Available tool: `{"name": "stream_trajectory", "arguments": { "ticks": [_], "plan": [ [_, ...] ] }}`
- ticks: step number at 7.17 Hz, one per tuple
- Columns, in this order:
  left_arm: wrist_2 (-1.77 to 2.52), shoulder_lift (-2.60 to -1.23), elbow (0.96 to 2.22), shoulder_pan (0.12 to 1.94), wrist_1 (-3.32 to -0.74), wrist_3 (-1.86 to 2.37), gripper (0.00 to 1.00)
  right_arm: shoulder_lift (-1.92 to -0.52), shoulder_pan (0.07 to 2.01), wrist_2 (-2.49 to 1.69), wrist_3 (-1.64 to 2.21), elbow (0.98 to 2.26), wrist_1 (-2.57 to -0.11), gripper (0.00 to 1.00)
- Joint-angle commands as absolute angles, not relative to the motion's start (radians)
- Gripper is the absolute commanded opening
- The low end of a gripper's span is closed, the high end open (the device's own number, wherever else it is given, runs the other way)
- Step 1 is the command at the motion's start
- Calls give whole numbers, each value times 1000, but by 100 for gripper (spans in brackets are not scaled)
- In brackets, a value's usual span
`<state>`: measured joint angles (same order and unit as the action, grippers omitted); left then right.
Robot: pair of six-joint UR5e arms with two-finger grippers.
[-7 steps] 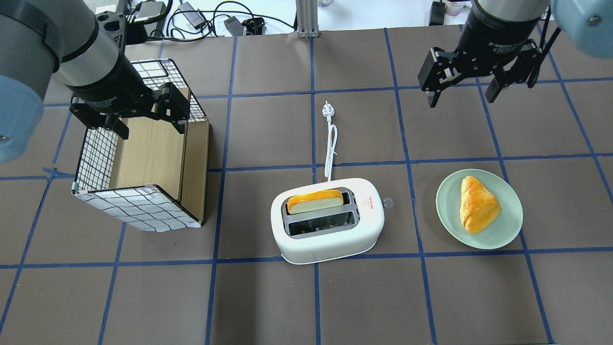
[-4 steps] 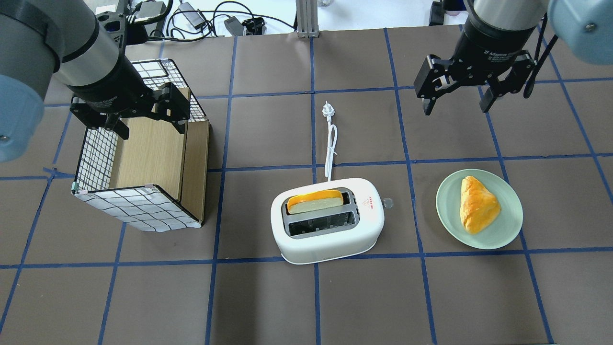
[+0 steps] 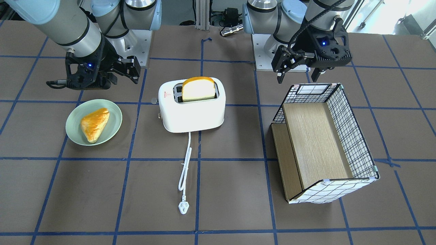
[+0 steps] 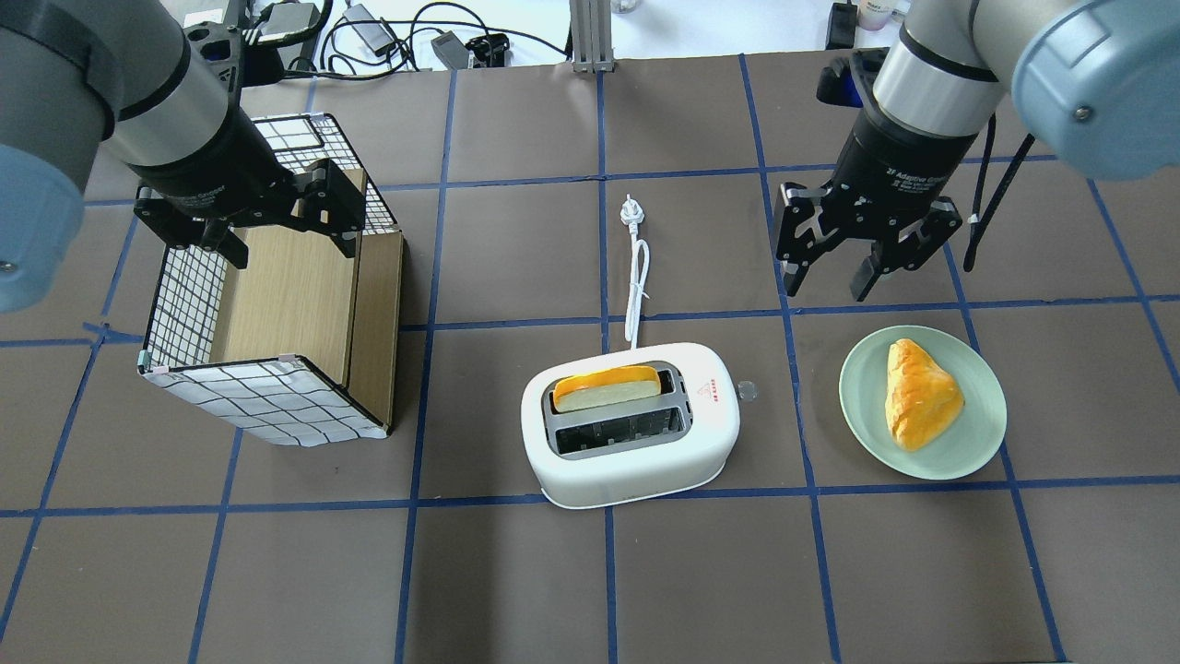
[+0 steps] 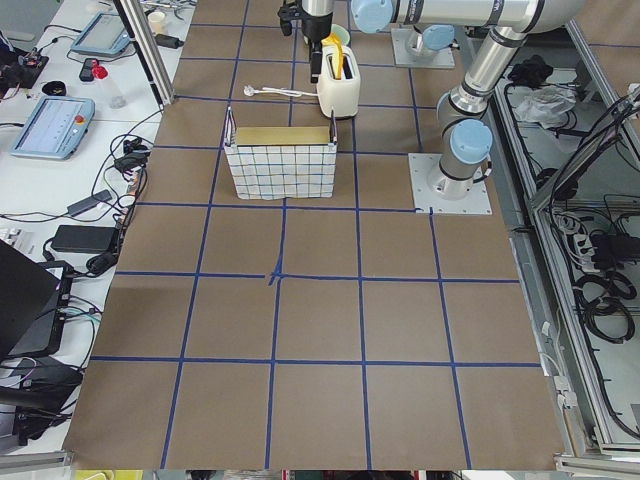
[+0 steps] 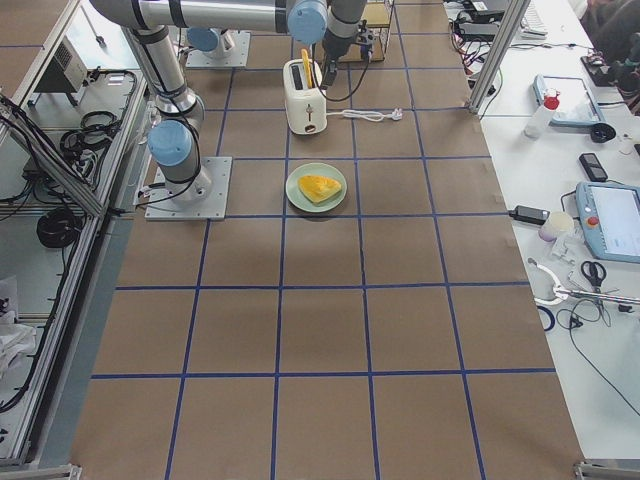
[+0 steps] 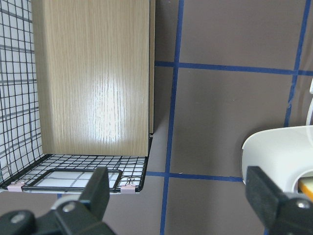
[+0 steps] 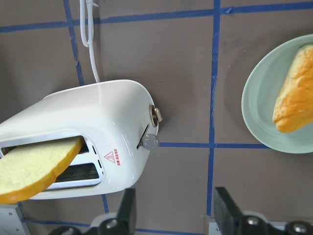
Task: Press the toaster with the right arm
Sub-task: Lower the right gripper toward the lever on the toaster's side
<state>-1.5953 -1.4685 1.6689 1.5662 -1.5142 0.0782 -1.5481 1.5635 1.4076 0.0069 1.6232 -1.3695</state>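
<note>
Right wrist-mounted view: approach step, I judge. My right claw (image 8: 173,215) hangs released and empty, with the lever knob (image 8: 149,142) of the toaster (image 8: 105,115) just ahead. Next, descend and press.

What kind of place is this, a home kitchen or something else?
Most likely a robotics lab, not a kitchen. The left arm and right arm are mounted at a table gridded with blue tape, and a side bench holds a tablet. The toaster and plate look like test props.
</note>
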Motion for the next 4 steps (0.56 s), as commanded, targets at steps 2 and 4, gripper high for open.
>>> {"name": "stream_trajectory", "arguments": {
  "ticks": [2,4],
  "plan": [
    [-1595,-1468,1669,1566,-1514,78,100,-1549,1566,1396,9,1692,-1298,0],
    [-1595,-1468,1669,1566,-1514,78,100,-1549,1566,1358,9,1774,-1350,0]
  ]
}}
